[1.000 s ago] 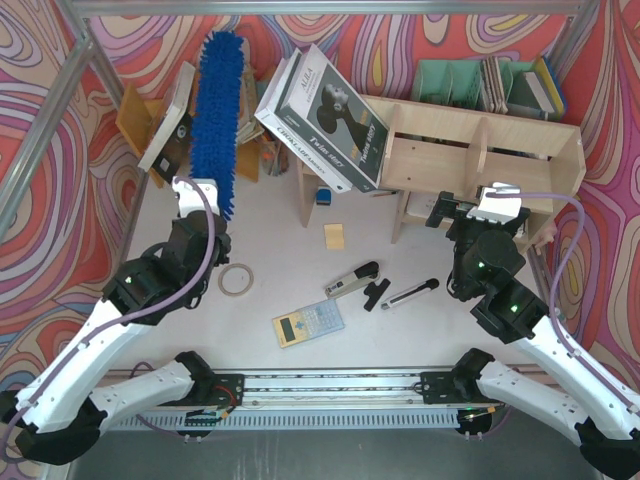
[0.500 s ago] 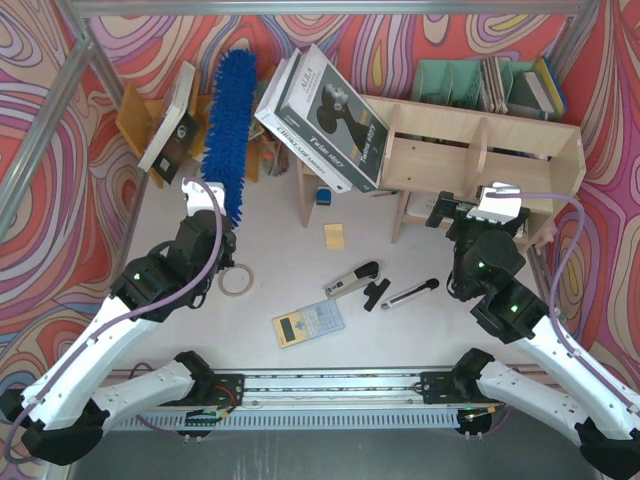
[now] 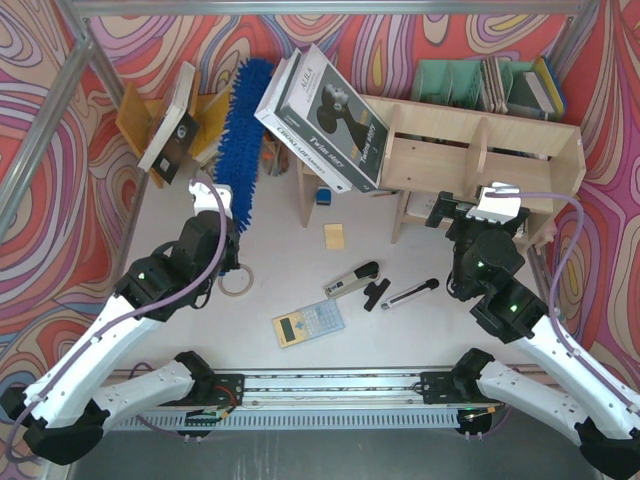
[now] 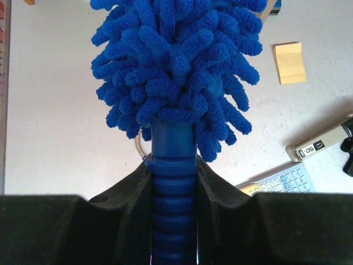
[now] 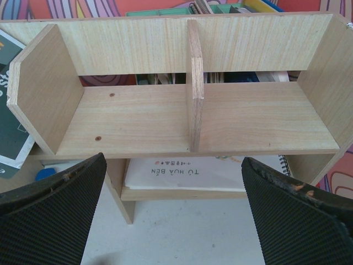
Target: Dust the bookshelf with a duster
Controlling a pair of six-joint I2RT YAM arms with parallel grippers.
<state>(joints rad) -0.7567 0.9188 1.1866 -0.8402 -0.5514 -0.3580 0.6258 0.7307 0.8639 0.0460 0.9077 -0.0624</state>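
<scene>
- Grips the duster [image 4: 174, 61] by its ribbed blue handle with the left end effector [image 4: 174, 176], fingers [image 4: 132, 187] pressed in against both sides of the handle.
- Points the fluffy blue head up and away from the arm bases, tilted a little to the right in the overhead view, above the far left part of the worktop [image 3: 270, 250].
- Sets that head between the small orange-brown book rack [image 3: 130, 112] on its left and the leaning black-and-white books [image 3: 325, 105] on its right. Seems to brush the edge of those books near its tip, though hard to say for sure from overhead.
- Puts the duster near the left end of the bookshelf [image 3: 470, 140], where the leaning books rest, and well apart from the open compartments further right.
- Holds the right end effector [image 5: 172, 165] spread wide with nothing between its black pads [image 5: 55, 204], in front of the bookshelf and facing its two upper compartments, split by one upright divider.
- In the lower compartment, straight ahead of the right wrist camera: a white notebook [image 5: 182, 174] lying flat.
- Behind the bookshelf, against the patterned wall: green file holders [image 3: 450, 80].
- On the worktop between the arms: a tape roll [image 3: 236, 280] just beside the left arm, a calculator [image 3: 308, 323], a yellow sticky note [image 3: 334, 236], a black-and-silver stapler-like tool [image 3: 352, 279] and a thin black-and-white stick [image 3: 410, 293], all apart from both end effectors.
</scene>
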